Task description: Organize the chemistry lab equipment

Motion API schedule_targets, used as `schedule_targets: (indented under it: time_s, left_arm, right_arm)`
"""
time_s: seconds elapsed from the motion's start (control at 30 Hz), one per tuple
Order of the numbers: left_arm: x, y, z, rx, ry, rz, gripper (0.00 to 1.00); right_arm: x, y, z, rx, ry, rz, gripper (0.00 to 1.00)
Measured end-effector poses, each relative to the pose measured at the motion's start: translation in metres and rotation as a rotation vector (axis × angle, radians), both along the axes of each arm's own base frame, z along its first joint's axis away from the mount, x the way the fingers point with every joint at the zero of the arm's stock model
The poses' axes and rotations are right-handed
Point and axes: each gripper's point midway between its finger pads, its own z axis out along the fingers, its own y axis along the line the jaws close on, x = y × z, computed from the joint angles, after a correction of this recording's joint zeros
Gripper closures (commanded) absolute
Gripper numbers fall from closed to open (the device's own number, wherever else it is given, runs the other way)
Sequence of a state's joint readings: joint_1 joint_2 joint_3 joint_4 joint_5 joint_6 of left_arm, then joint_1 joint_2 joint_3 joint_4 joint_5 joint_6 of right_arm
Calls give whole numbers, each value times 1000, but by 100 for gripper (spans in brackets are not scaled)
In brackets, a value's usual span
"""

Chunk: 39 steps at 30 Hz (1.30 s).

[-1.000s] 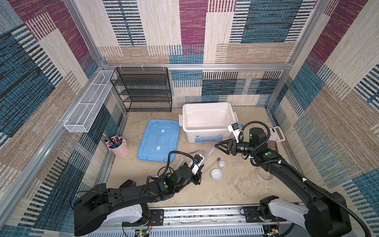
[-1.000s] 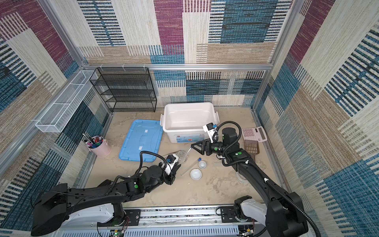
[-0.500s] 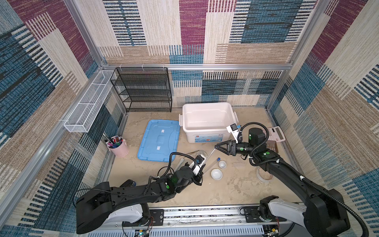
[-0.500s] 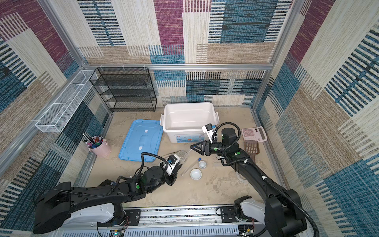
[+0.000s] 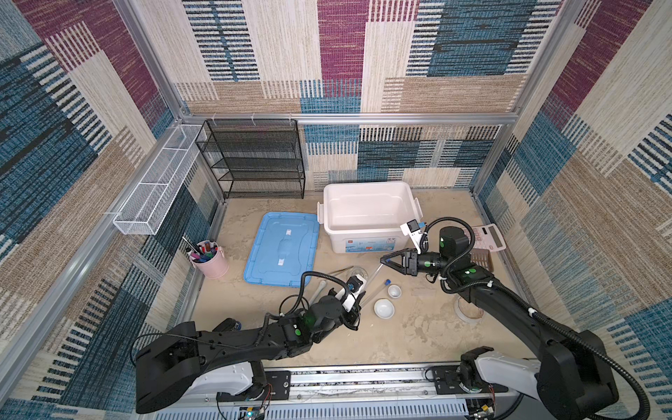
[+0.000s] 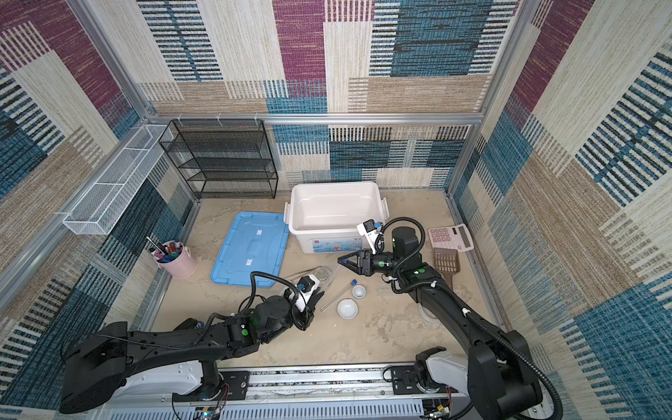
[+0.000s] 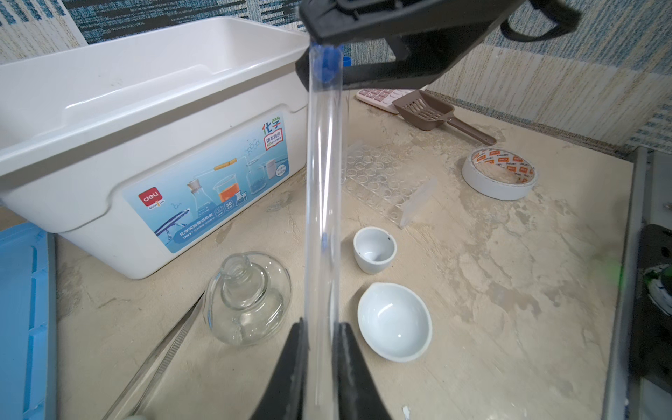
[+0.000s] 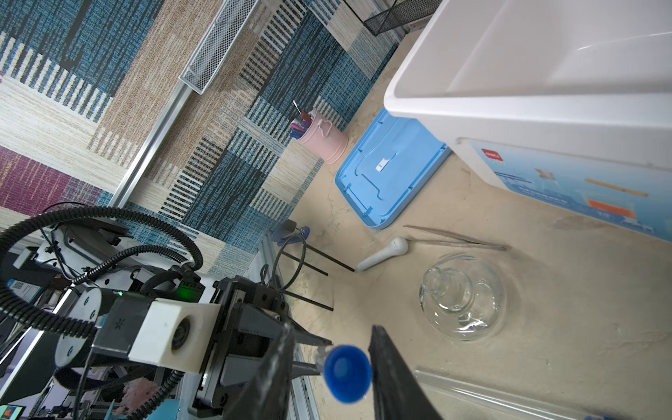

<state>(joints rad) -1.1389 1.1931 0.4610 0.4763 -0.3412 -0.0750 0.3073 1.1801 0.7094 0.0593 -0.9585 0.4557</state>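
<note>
Your left gripper [image 7: 322, 327] has its fingers pinched tight on the clear test tube [image 7: 323, 182] near its lower end, so the tube's held up at a slant. Right beside those fingers you've got the shallow white dish [image 7: 394, 322] on one side and the glass flask [image 7: 247, 298] on the other. A bit past the fingertips sits the small white cup [image 7: 374, 249], then the clear rack [image 7: 385, 182]. At the tube's far end, your right gripper [image 8: 331, 326] has its fingers spread around the blue cap [image 8: 347, 374]. One finger touches it, with a gap on the other side.
</note>
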Motion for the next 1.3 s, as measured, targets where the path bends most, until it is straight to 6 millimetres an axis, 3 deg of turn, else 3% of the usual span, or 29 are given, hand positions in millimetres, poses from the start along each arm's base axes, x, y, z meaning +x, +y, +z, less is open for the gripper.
schedule_targets:
  time_s: [0.8,1.2,1.3]
  left_arm:
    - [3,-2,-2,-6,-13,13,88]
    - [3,-5,-5,-4,-15,10,88]
    - [3,-5,-4,-5,-15,10,72]
  right_arm:
    - [-6,1,-3,11,15,23,73]
    - [-6,0,-3,4,3,13,83]
    - [-5,-1,-3,1,0,3,85]
